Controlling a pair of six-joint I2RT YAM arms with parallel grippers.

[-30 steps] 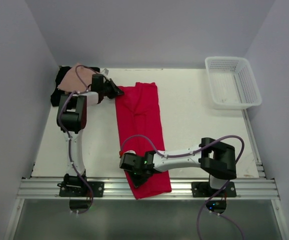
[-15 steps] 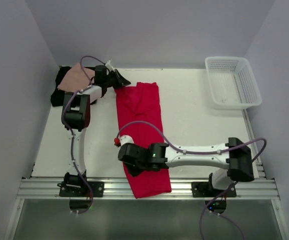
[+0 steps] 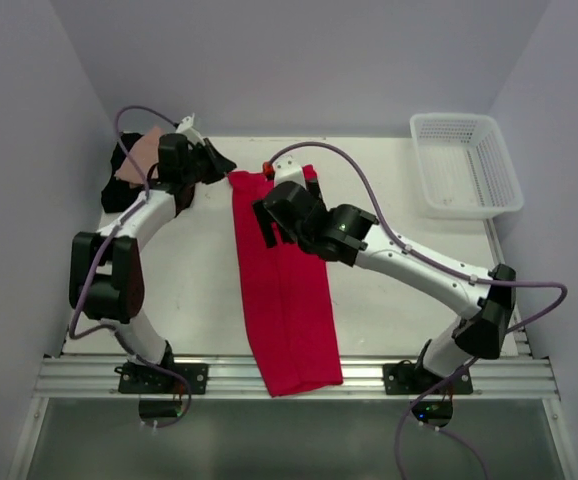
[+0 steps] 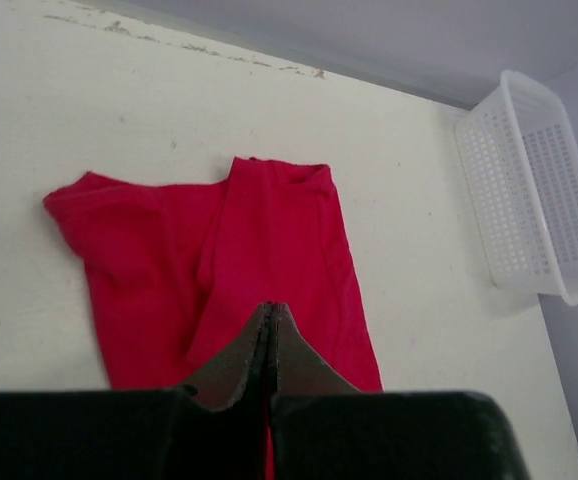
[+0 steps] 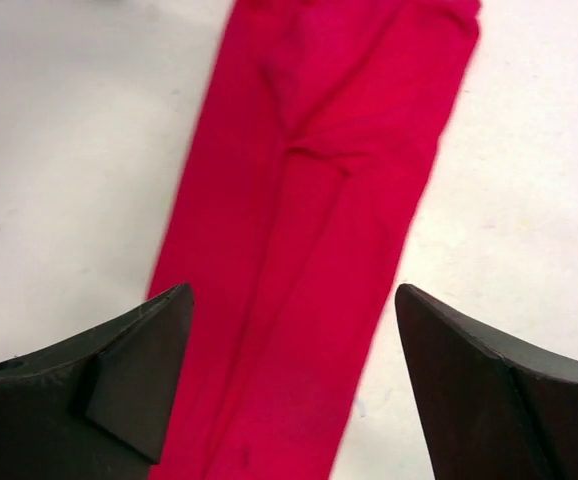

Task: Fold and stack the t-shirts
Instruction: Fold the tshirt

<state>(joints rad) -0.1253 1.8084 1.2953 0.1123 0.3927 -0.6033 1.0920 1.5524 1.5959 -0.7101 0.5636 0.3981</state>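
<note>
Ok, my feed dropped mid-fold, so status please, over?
Left tool shut at far corner of red shirt. Right tool open over it, empty. Shirt in a long strip. Nothing lying on it.

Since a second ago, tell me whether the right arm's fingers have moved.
Yes. In the top view the right fingers went from beside the near rail, along the red t-shirt, to its far end, toward the back wall.

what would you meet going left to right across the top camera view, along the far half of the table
pink t-shirt → left gripper → red t-shirt → white basket
</note>
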